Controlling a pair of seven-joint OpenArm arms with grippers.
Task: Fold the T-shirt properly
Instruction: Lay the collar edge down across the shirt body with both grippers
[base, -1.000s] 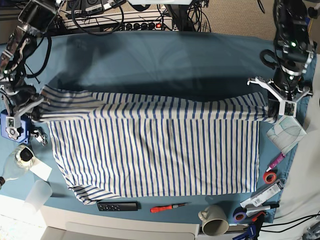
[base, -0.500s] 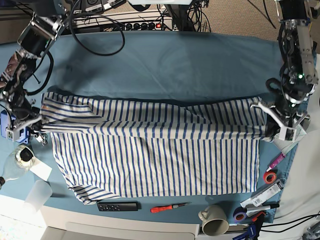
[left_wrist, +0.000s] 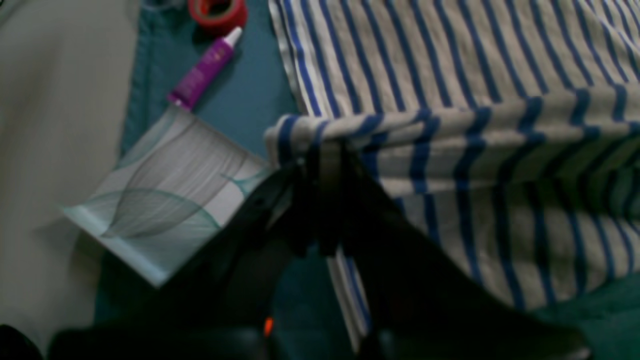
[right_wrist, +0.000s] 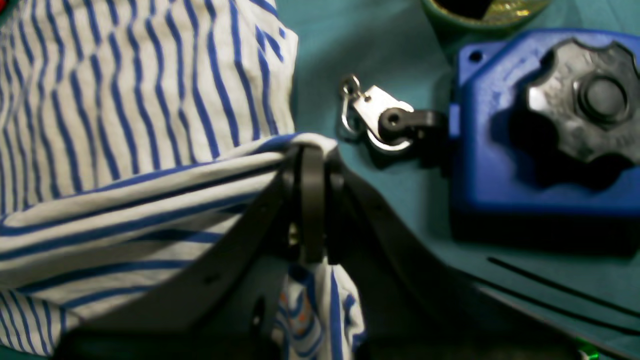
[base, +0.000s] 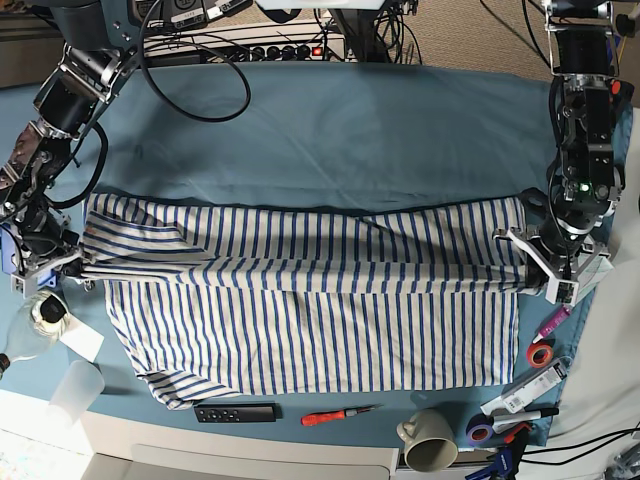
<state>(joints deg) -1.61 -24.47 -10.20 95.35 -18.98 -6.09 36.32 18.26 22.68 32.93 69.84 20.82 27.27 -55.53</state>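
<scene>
**Fold in progress, both corners pinched: risks ahead**

The T-shirt (base: 300, 300) lies spread across the blue counter (base: 330, 130), its far edge lifted and doubled toward the near hem. The left gripper (base: 548, 272) has its jaws clenched on the cloth corner at the base view's right; the right gripper (base: 72, 262) is likewise clamped on the opposite corner, by the sleeve (wrist views show striped fabric bunched between both sets of jaws).

What could go wrong:
- Uneven travel. If one arm leads, the folded edge lands skewed against the near hem, leaving a crooked fold.
- Slack. The raised band sags in the middle; bringing the arms closer together would let it wrinkle or double under.
- Thin pinch. Only a small bunch of cloth sits in each grip, so a tug could slip it out.
- Clutter. The white leaf-print box (left_wrist: 160, 200) is just beside the left gripper, and the blue block (right_wrist: 540, 130) with its metal clip (right_wrist: 370, 110) is near the right one; a low sweep could knock or snag them.
- Sleeve at the right gripper's end may fold in messily.
</scene>
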